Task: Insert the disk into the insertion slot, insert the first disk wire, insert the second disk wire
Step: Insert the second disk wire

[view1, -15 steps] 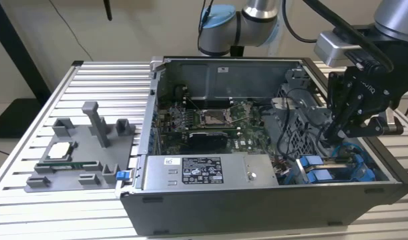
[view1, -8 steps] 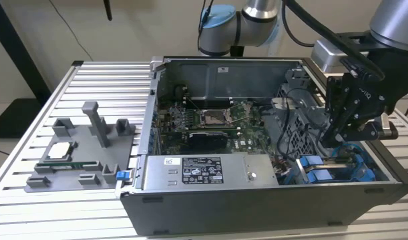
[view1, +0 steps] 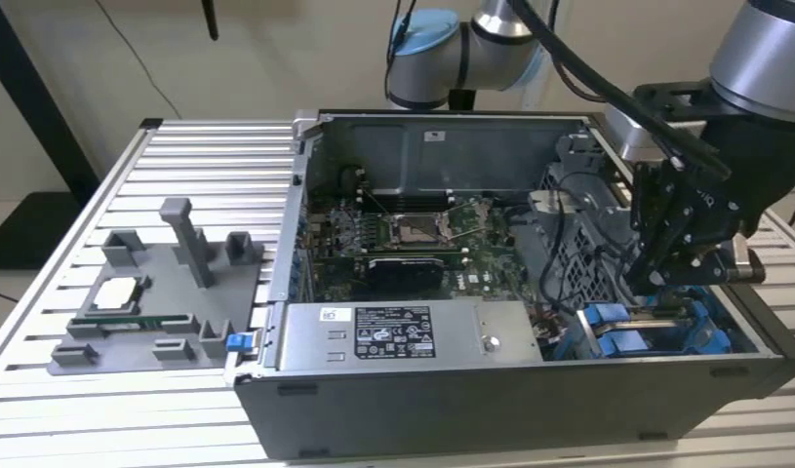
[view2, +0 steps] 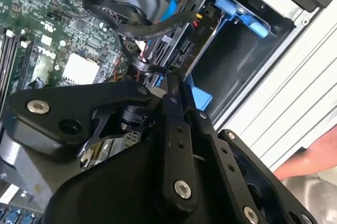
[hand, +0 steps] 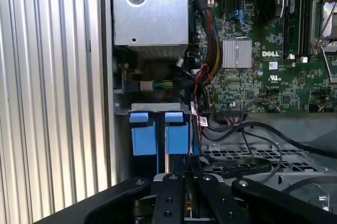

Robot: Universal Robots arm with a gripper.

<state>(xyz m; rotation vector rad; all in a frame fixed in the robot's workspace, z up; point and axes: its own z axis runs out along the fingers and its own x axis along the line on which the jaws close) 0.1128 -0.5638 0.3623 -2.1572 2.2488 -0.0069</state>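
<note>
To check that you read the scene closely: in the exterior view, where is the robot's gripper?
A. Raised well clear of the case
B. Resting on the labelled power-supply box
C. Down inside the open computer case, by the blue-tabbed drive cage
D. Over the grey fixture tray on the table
C: in the exterior view the gripper reaches down into the open computer case, just above the blue tabs of the drive cage.

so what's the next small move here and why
Probably a short, slow push straight down. In the exterior view the gripper is low over the blue-tabbed slot at the open case's front corner, on the exterior view's right. The first wrist view shows the blue tabs just beyond it with black cables beside them, so keep it gentle.
</note>
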